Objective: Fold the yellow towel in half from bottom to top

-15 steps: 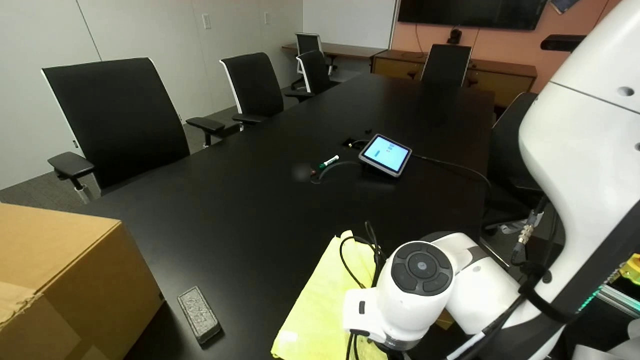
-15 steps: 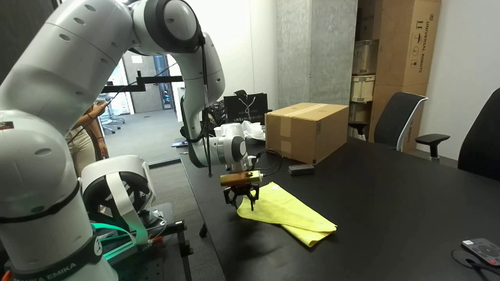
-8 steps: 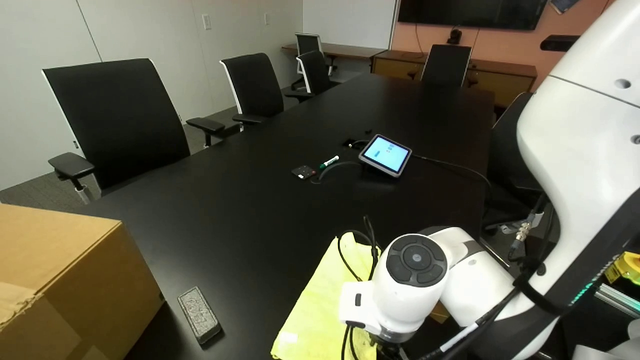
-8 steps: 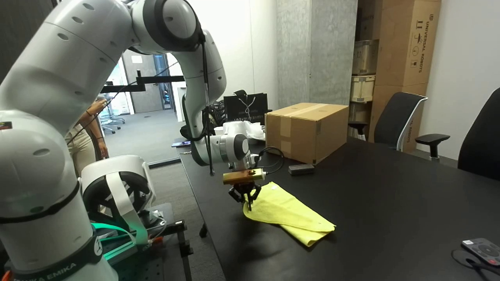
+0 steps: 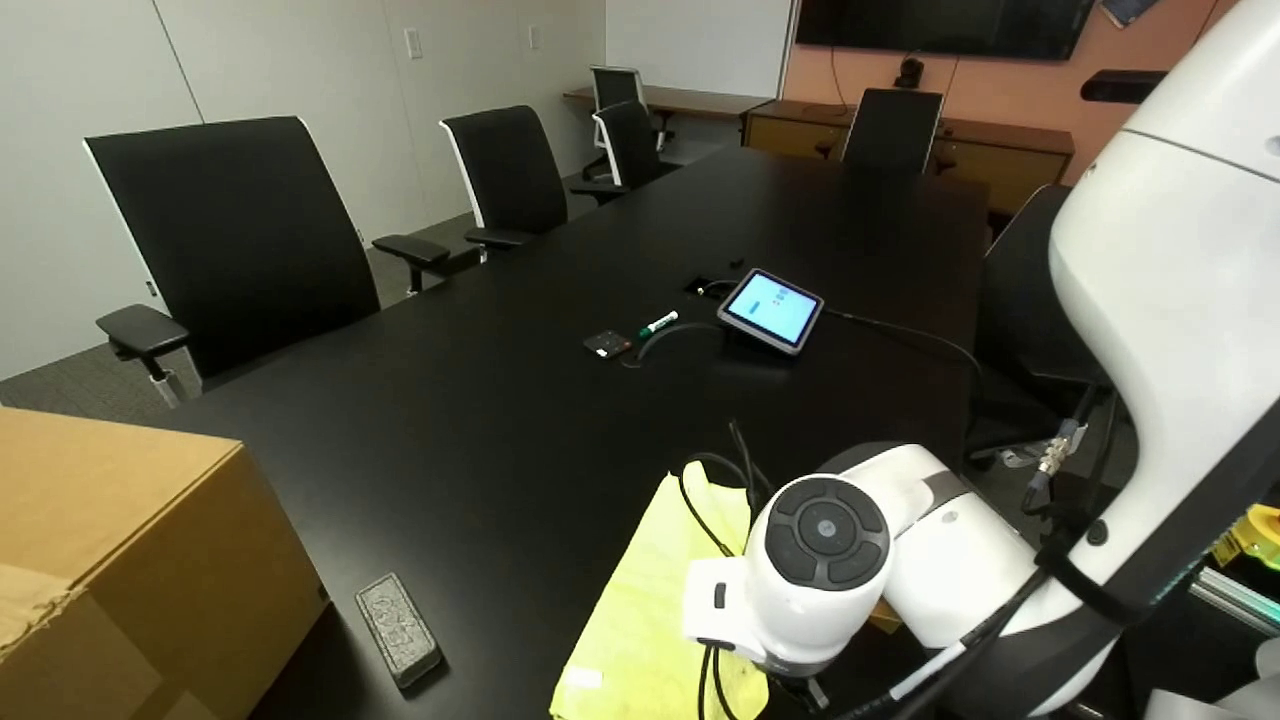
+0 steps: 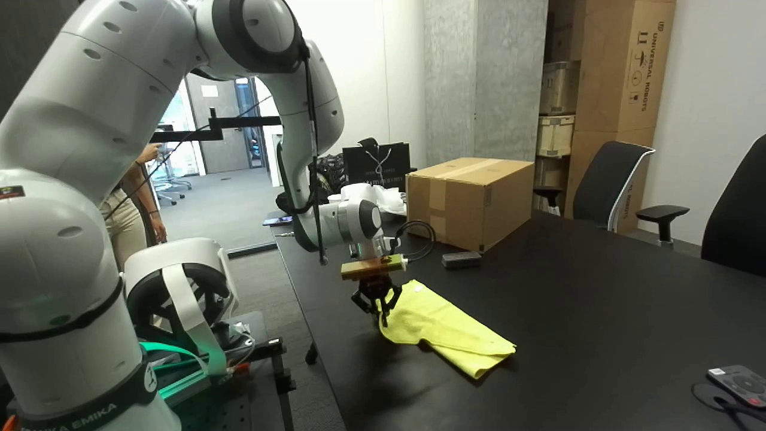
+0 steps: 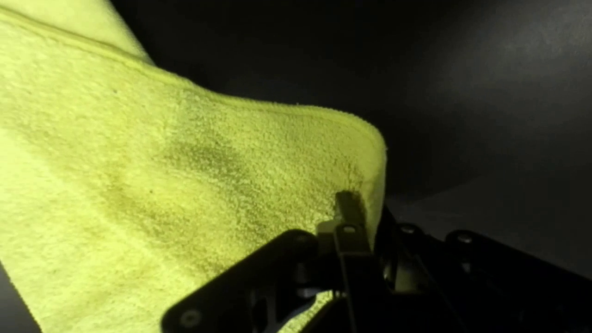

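Yellow towel (image 6: 443, 324), pinched by the jaws, lies near a closed box (image 6: 461, 206)

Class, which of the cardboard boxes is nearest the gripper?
The taped cardboard box standing on the black table; in an exterior view, the tall cardboard boxes lettered UNIVERSAL ROBOTS stand farther from the gripper, behind the table.

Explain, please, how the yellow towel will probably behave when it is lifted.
The yellow towel is probably floppy: its surface dips and its border waves near the end effector, which pinches one edge. It seems light for its size, because the cloth looks thin. Its fuzzy texture likely helps against slipping.
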Action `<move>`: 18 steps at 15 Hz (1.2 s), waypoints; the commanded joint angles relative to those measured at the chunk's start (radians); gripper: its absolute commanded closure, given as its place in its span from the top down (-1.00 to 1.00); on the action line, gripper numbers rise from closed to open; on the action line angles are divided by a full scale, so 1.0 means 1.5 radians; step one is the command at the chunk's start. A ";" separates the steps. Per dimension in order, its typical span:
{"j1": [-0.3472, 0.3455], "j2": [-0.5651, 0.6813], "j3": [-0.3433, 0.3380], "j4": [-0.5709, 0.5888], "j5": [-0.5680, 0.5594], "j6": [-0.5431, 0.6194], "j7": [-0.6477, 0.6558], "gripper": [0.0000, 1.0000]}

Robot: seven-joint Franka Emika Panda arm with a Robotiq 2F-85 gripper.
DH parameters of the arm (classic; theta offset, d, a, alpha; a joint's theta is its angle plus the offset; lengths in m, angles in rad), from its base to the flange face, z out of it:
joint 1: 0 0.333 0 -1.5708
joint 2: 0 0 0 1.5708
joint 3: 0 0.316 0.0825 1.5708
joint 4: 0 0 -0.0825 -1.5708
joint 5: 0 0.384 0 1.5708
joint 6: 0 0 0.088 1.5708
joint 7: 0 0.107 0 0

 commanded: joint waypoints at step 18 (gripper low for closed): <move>0.013 -0.003 0.089 0.134 -0.477 -0.212 0.240 -0.82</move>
